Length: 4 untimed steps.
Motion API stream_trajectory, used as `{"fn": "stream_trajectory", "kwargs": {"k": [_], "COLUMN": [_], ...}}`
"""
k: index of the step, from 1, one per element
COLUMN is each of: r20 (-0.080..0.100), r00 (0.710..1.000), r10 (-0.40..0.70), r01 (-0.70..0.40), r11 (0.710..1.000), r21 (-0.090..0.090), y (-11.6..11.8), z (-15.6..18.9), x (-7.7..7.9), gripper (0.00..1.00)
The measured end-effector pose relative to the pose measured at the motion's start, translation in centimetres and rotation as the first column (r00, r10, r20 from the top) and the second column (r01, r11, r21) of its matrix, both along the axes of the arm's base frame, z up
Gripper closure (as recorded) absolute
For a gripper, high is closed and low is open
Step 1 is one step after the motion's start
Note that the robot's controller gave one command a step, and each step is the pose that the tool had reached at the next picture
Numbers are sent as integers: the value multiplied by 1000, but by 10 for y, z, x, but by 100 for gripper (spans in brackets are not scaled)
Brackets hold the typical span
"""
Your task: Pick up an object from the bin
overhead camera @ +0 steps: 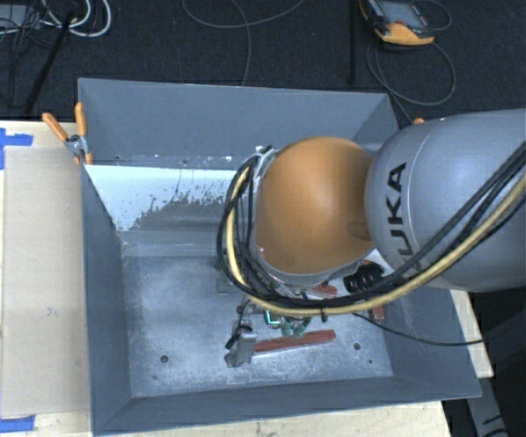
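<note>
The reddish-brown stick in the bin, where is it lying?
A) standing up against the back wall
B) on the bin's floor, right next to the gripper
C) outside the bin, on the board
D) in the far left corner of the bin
B: the reddish-brown stick lies flat on the floor of the bin, just beside the gripper, below the arm's orange cover.

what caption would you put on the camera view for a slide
KUKA arm reaching into the grey metal bin, its orange wrist cover above a reddish-brown strip on the bin floor
</note>
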<state>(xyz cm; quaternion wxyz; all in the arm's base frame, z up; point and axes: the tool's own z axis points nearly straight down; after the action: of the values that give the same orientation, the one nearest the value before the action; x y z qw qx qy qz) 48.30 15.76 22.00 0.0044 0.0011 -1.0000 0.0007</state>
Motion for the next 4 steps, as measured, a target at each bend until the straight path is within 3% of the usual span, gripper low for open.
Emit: {"fn": "stream_trajectory", "kwargs": {"k": [1,2,3,4], "r20": [1,2,6,6], "r00": [999,948,948,948], "r10": [43,320,318,317], "r01": [-43,-320,-318,-317], "r11": [999,948,948,948], "r21": [0,2,3,3], "y": [-62,-107,-106,-106], "z": [-75,-153,-151,-151], "x": [24,30,31,31], "gripper": [0,0,100,0]}}
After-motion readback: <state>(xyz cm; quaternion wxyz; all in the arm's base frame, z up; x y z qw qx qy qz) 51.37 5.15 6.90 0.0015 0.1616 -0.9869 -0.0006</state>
